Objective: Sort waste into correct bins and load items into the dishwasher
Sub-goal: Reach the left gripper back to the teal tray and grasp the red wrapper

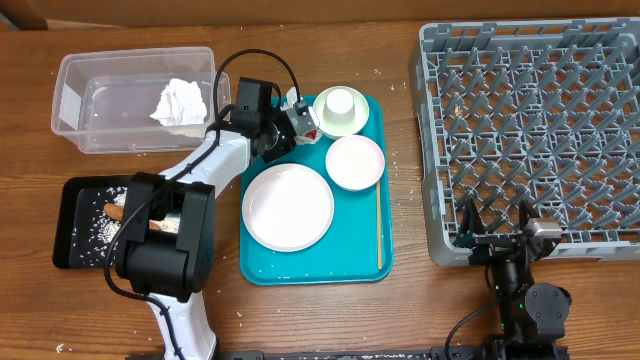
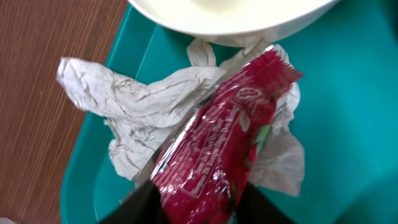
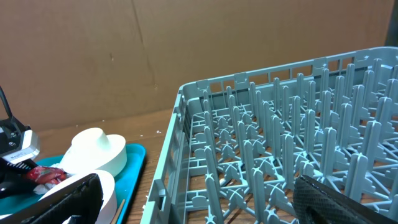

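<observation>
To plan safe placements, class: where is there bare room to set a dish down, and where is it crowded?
Free: the table strip between teal tray and dish rack, the empty rack itself, the tray's strip below the large plate. Crowded: the tray's far-left corner, where the left end effector grips the red wrapper over the napkin.

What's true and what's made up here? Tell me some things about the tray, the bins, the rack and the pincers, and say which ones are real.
1. The grey dish rack has no dishes in it. True.
2. The left pincer is holding a blue cup. False: it grips a red wrapper above a crumpled napkin.
3. The clear bin has crumpled white paper inside. True.
4. The big white plate sits in the rack. False: it lies on the teal tray.
5. The right pincer is open. True.
</observation>
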Action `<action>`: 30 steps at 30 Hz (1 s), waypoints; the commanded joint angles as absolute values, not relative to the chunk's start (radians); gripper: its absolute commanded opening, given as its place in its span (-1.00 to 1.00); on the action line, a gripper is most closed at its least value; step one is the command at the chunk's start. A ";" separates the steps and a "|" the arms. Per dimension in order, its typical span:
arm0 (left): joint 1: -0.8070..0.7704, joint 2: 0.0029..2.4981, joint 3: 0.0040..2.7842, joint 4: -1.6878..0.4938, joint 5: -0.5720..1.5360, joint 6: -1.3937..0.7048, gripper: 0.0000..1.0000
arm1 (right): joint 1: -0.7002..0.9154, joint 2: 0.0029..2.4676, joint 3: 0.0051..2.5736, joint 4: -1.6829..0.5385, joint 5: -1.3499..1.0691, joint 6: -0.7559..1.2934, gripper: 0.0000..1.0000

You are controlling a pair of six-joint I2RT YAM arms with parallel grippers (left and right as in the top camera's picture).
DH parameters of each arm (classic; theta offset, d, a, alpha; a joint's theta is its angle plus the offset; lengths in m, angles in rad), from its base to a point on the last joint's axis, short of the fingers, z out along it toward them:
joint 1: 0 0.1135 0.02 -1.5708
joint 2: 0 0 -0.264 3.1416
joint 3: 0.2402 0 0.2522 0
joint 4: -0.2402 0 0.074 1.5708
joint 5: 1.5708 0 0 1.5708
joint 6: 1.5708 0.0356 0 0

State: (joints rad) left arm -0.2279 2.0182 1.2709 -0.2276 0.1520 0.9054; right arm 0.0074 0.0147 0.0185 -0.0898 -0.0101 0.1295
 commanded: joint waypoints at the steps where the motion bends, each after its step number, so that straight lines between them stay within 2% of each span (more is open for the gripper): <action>1: -0.231 2.034 1.286 -0.226 0.157 0.882 -0.48 | 0.012 0.003 0.008 -0.083 -0.001 0.123 1.00; 7: -0.246 2.019 1.286 -0.239 0.157 0.800 -0.92 | 0.012 0.003 0.008 -0.083 -0.001 0.123 1.00; 24: -0.286 1.660 1.286 -0.456 0.138 0.598 -0.92 | 0.012 0.003 0.008 -0.083 -0.001 0.123 1.00; 27: -0.285 1.618 1.286 -0.445 0.072 0.587 -0.92 | 0.012 0.003 0.008 -0.083 -0.001 0.123 1.00; 30: -0.282 1.607 1.286 -0.368 -0.116 0.483 -0.92 | 0.012 0.003 0.008 -0.083 -0.001 0.123 1.00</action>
